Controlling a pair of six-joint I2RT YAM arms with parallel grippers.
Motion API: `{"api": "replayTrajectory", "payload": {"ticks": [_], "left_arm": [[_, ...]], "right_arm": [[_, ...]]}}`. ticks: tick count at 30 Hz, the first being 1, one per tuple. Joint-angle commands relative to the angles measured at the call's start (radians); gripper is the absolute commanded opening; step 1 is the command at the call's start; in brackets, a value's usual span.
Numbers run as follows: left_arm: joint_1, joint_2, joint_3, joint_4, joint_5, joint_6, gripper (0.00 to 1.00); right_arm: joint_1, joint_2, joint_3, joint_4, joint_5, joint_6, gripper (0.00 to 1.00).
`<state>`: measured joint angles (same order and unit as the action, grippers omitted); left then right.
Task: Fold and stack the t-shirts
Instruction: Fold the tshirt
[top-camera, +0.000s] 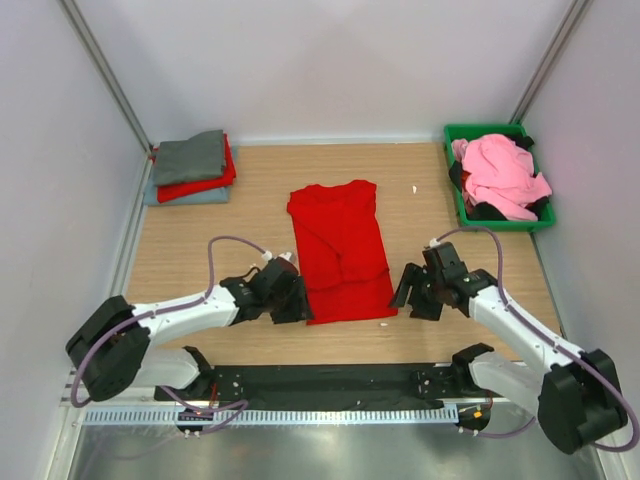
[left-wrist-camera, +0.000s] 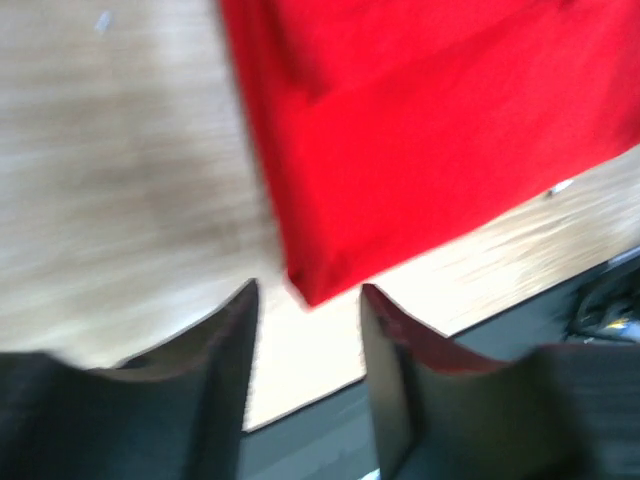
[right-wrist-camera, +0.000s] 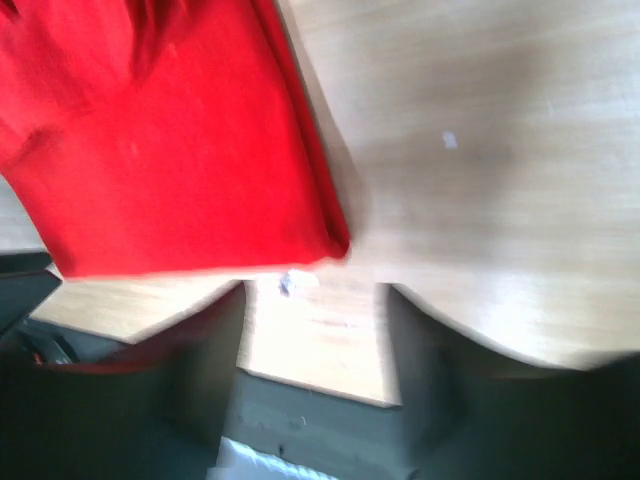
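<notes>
- The large red t-shirt is laid flat at the middle of the wooden table. Its sides are already turned in to a long narrow panel and its hem end lies towards the arms. This is judged to leave the crosswise fold not yet made.
- The left gripper is set at the near left corner of the panel and the right gripper at the near right corner. The placing is judged to suit a joint lift of the near edge.
- In the left wrist view the left gripper is seen with its jaws parted. The corner of the red t-shirt lies just ahead of the gap, and nothing is held.
- In the right wrist view the right gripper is likewise spread and holds nothing. The corner of the red t-shirt lies just beyond the fingertips.
- A stack of folded shirts is kept at the far left corner, grey on top, then red, then light blue-grey. It is judged to be where the red t-shirt is to go.
- The green bin at the far right holds a crumpled pink shirt over dark cloth, judged to be waiting unfolded.
- No brand, label or writing can be read on anything; both wrist views are blurred.
</notes>
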<state>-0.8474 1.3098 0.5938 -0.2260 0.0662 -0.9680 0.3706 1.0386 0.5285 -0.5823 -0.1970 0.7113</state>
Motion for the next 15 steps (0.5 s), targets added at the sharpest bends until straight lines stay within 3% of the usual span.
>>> {"api": "replayTrajectory", "payload": {"ticks": [1, 3, 7, 9, 10, 12, 15], "left_arm": [[-0.033, -0.085, 0.004, -0.197, -0.105, -0.038, 0.51], [-0.041, -0.115, 0.04, -0.274, -0.152, -0.026, 0.58], [-0.051, -0.184, 0.113, -0.42, -0.221, -0.006, 0.54], [-0.055, -0.198, 0.141, -0.412, -0.235, 0.003, 0.49], [-0.056, -0.195, 0.155, -0.388, -0.236, 0.008, 0.48], [-0.058, -0.156, 0.172, -0.366, -0.238, 0.021, 0.41], [-0.073, -0.061, 0.215, -0.316, -0.241, 0.034, 0.3]], "right_arm": [[0.011, -0.092, 0.033, -0.139, 0.014, 0.028, 0.7], [0.011, -0.141, 0.079, -0.227, 0.085, 0.02, 0.76], [0.014, -0.149, 0.188, -0.278, 0.108, 0.005, 0.73], [0.017, -0.135, 0.189, -0.217, 0.081, 0.011, 0.65], [0.033, -0.109, 0.189, -0.194, 0.07, 0.014, 0.5], [0.045, -0.071, 0.205, -0.143, 0.08, 0.005, 0.35], [0.059, 0.043, 0.237, -0.117, 0.116, -0.025, 0.18]]}}
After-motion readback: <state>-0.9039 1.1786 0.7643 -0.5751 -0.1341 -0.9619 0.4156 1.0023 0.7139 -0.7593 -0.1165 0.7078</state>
